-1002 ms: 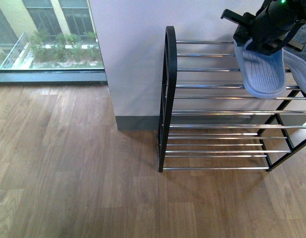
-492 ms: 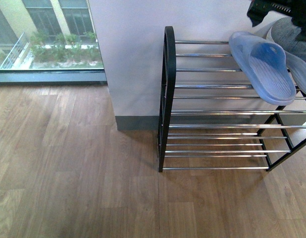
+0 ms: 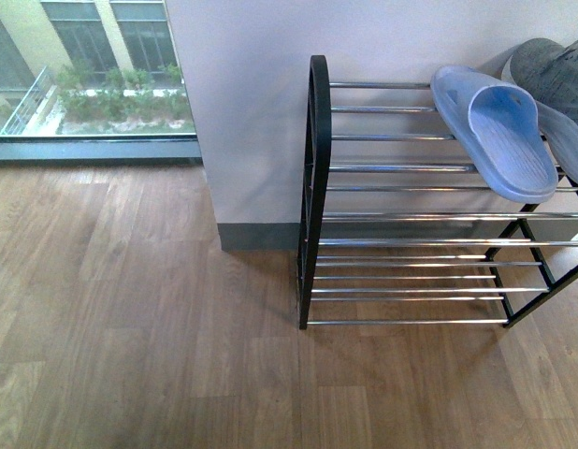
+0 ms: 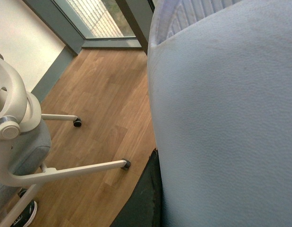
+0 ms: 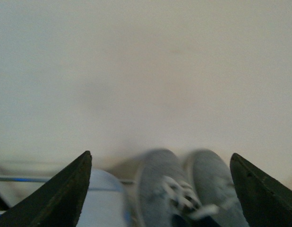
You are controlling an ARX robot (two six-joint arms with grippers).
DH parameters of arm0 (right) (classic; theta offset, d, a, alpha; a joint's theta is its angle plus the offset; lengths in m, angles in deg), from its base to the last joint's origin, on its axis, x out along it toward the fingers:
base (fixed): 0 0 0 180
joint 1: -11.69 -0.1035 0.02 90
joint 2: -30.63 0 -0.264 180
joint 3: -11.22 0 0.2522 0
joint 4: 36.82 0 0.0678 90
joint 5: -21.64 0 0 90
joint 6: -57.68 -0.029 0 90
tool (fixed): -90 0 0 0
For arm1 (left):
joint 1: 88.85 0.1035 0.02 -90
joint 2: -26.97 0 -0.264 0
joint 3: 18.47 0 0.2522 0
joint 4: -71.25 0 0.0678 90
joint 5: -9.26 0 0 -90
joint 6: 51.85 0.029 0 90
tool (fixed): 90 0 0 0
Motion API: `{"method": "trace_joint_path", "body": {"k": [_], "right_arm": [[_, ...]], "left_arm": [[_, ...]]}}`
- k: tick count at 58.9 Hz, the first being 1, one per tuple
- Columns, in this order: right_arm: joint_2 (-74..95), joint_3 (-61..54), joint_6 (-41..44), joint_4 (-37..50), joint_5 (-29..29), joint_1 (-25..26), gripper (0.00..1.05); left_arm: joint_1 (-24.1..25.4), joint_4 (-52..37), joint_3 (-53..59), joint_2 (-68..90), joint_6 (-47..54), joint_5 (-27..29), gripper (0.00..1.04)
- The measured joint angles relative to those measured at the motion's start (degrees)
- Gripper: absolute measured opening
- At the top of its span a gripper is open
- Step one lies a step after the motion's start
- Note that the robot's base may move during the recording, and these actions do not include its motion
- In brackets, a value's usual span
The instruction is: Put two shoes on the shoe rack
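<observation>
Rack (image 3: 382, 168) holds slipper (image 3: 495, 131); right hand (image 5: 160, 189) apart.

Top tier crowded on one side only
The shoe rack (image 3: 392, 164) top is taken up at right by a slipper (image 3: 495, 126) and sneakers (image 3: 556, 70); bare bars are left beside them.

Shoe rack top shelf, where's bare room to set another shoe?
The top chrome bars are free between the black arched side frame and the light-blue plastic slide slipper. The right end is crowded: slipper, then grey knit sneakers.
</observation>
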Motion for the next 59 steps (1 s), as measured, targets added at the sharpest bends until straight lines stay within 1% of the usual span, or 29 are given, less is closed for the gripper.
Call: {"method": "trace_joint_path", "body": {"k": [2,5,9,10,14,22,31,35,42,50,55,59], "right_arm": [[-0.85,-1.95,-0.85,1.64,-1.46,-0.28,0.67],[-3.67,-7.34,-2.25,4.87,-2.10,-1.33,0.56],[-7.50,-13.14,-3.15,6.99,-1.86,-2.14,0.42],[-8.83,-15.04,-3.54,7.58,-1.64,-2.32,0.37],[-12.31,-19.89,-3.87,8.74,-1.03,-2.73,0.23],[-16.76,-25.83,-4.00,9.53,-0.04,-3.23,0.02],[-21.68,-31.02,-4.17,9.66,0.39,-4.17,0.02],[-24.06,-33.22,-4.20,9.62,3.04,-5.81,0.02],[-28.46,-36.68,-4.20,8.81,3.41,-7.19,0.02],[-32.48,-39.58,-4.20,7.43,3.54,-7.30,0.02],[-33.03,-41.90,-4.20,10.03,3.56,-7.30,0.02],[-35.47,-44.19,-4.20,8.52,3.63,-7.30,0.02]], "left_arm": [[0.00,0.00,0.00,0.00,0.00,0.00,0.02],[0.00,0.00,0.00,-0.02,0.00,-0.04,0.02],[0.00,0.00,0.00,0.00,0.00,0.00,0.02],[0.00,0.00,0.00,0.00,0.00,0.04,0.02],[0.00,0.00,0.00,0.00,0.00,0.00,0.02],[0.00,0.00,0.00,0.00,0.00,-0.02,0.02],[0.00,0.00,0.00,0.00,0.00,0.00,0.02],[0.00,0.00,0.00,0.00,0.00,0.00,0.02],[0.00,0.00,0.00,0.00,0.00,-0.02,0.02],[0.00,0.00,0.00,0.00,0.00,0.00,0.02],[0.00,0.00,0.00,0.00,0.00,0.02,0.02],[0.00,0.00,0.00,-0.02,0.00,-0.02,0.02]]}}
